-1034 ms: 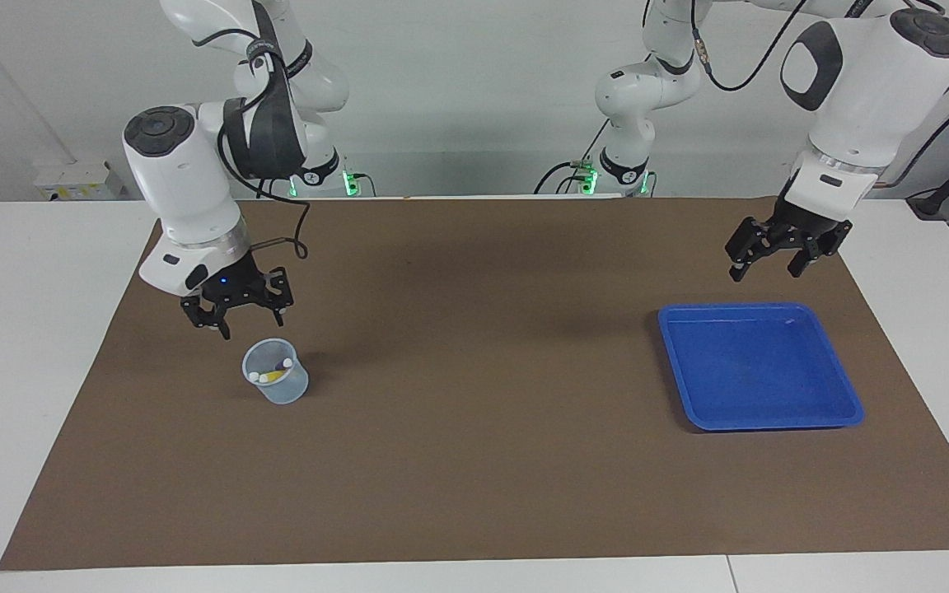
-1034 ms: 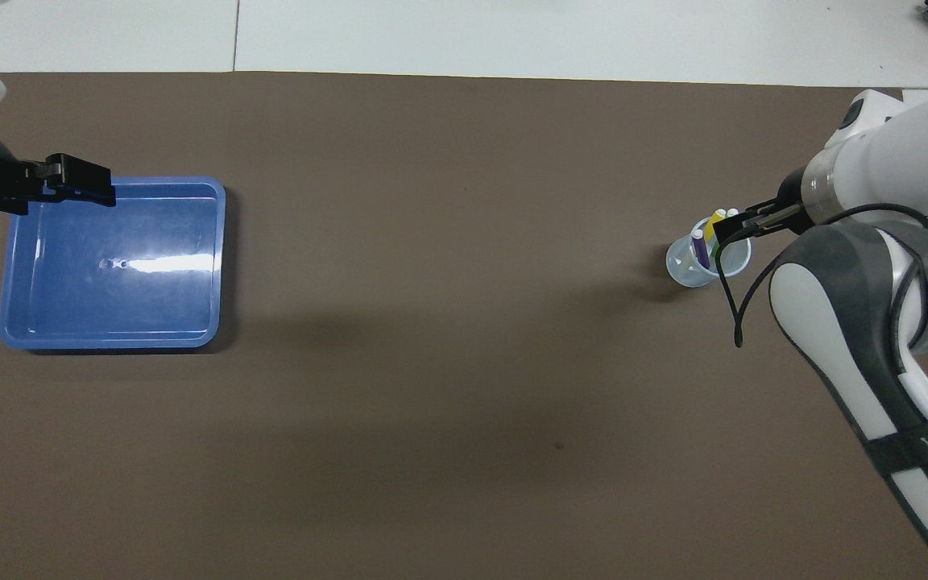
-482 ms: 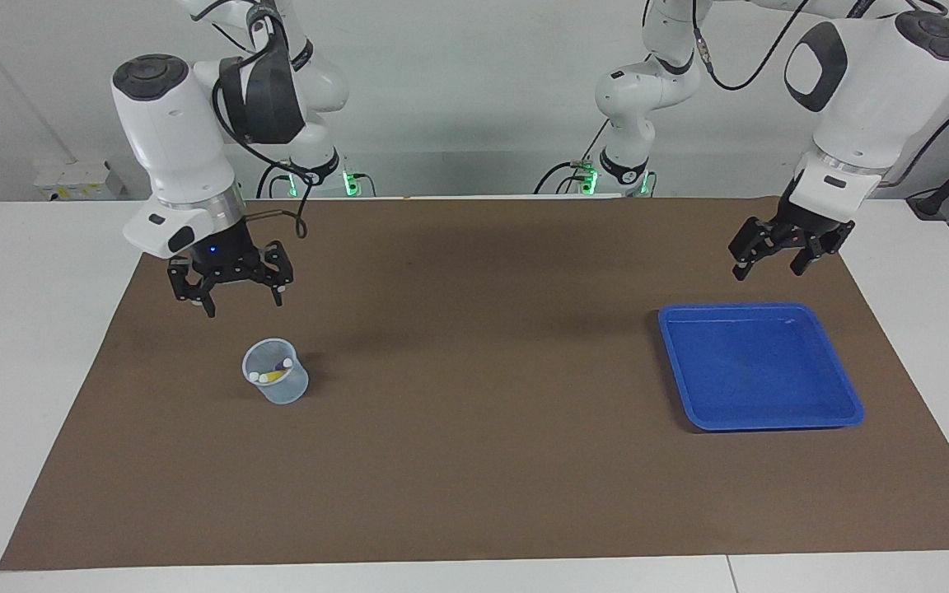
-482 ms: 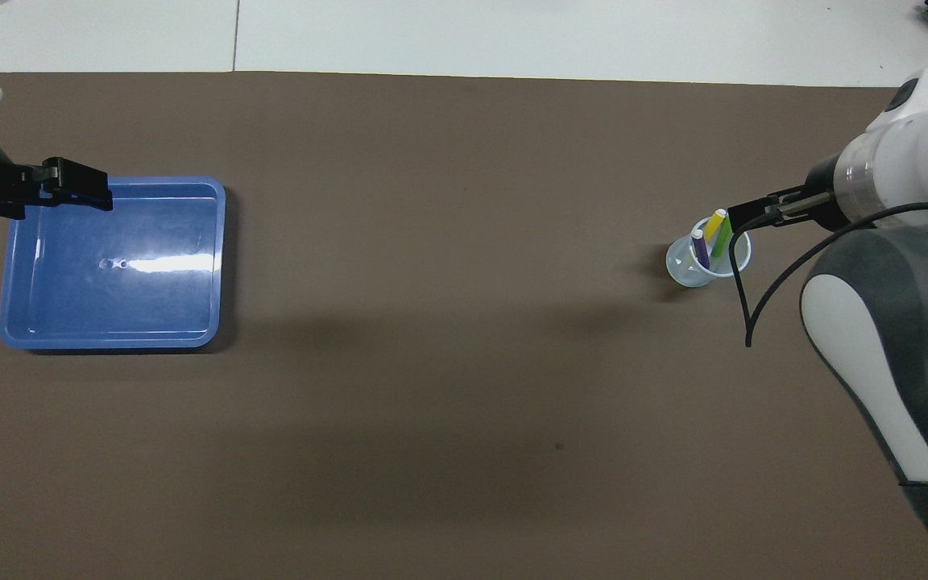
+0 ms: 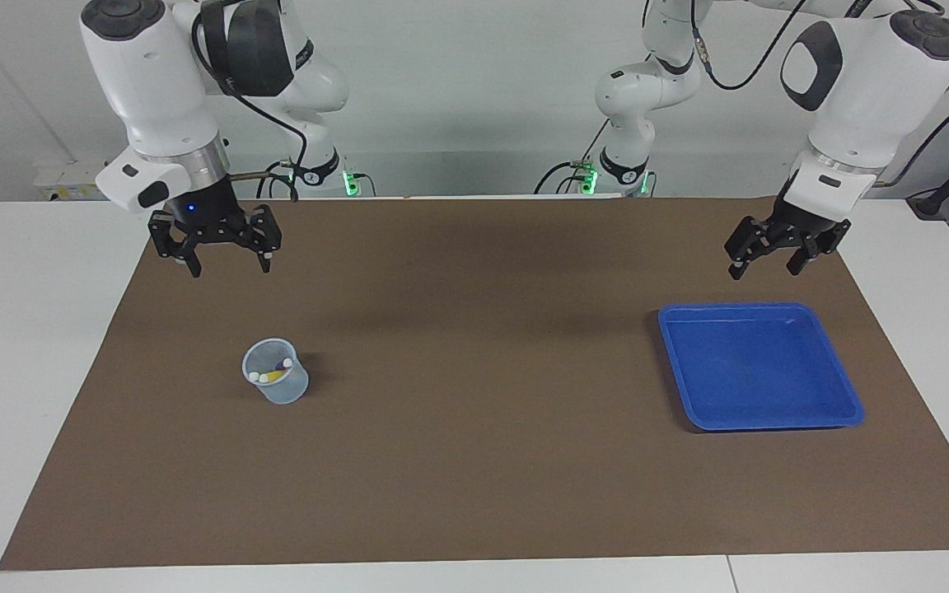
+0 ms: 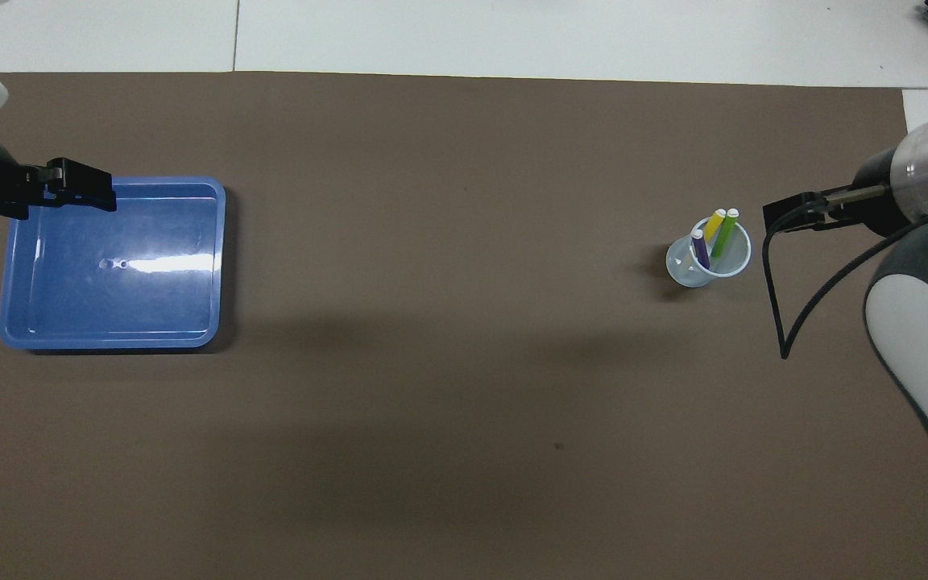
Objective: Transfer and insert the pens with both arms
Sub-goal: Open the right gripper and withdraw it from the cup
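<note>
3 pens [image 6: 712, 237] sit in the cup [image 5: 275, 382]. Right gripper [image 5: 216, 248] has lifted clear of it over 1 s, jaws open, empty. Left gripper [image 5: 778, 247] waits over the tabletop by the blue tray [image 5: 845, 395], jaws open. Insertion looks finished.

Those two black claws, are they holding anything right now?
No. The right gripper hangs open and empty over the mat, and the left gripper is open and empty too. All three pens stand in the cup.

Opposed high views (shared table [image 5: 474, 428])
</note>
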Controlling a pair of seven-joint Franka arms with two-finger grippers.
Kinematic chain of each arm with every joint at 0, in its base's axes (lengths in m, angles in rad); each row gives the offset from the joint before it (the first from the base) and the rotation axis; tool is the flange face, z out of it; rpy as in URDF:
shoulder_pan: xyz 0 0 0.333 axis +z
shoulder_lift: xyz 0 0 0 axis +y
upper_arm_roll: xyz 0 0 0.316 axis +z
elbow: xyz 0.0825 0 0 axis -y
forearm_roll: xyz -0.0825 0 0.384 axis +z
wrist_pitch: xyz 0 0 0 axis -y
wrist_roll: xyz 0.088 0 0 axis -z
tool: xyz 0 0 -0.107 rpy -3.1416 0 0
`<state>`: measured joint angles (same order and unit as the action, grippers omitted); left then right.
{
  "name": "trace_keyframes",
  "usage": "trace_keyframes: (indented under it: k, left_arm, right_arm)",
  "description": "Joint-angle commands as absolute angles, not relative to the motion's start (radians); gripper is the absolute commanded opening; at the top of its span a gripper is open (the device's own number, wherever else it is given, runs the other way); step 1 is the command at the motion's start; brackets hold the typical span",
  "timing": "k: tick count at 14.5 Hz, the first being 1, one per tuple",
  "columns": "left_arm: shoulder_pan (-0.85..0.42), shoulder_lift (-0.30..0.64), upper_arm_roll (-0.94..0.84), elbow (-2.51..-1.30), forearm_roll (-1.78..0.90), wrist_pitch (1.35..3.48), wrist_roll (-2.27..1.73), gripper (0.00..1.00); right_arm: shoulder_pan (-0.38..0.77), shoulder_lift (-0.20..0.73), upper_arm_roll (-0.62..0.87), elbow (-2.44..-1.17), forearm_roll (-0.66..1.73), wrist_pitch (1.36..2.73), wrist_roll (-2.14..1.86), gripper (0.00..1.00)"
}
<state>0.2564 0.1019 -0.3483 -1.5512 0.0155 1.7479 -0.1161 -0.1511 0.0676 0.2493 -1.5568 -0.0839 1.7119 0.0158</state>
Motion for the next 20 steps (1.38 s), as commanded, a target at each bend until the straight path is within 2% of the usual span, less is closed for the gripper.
trace_keyframes:
  k: [1, 4, 9, 13, 20]
  left_arm:
    - [0.262, 0.072, -0.345, -1.577, 0.029, 1.736, -0.110, 1.00]
    - [0.261, 0.072, -0.345, -1.577, 0.029, 1.736, -0.110, 1.00]
    - [0.262, 0.072, -0.345, -1.577, 0.029, 1.736, -0.110, 1.00]
    - [0.261, 0.072, -0.345, -1.577, 0.029, 1.736, -0.110, 1.00]
    - [0.262, 0.072, -0.345, -1.577, 0.031, 1.733, -0.110, 1.00]
  right_arm:
    - [-0.167, 0.071, 0.253, -1.488, -0.080, 1.632, 0.031, 1.00]
    - [-0.170, 0.022, 0.252, -1.503, -0.078, 1.612, 0.029, 1.00]
    - [-0.213, 0.003, 0.250, -1.519, -0.007, 1.585, 0.025, 1.00]
    - [-0.235, -0.044, 0.249, -1.601, 0.029, 1.588, 0.021, 1.00]
    - [-0.225, -0.051, 0.252, -1.608, 0.029, 1.592, 0.021, 1.00]
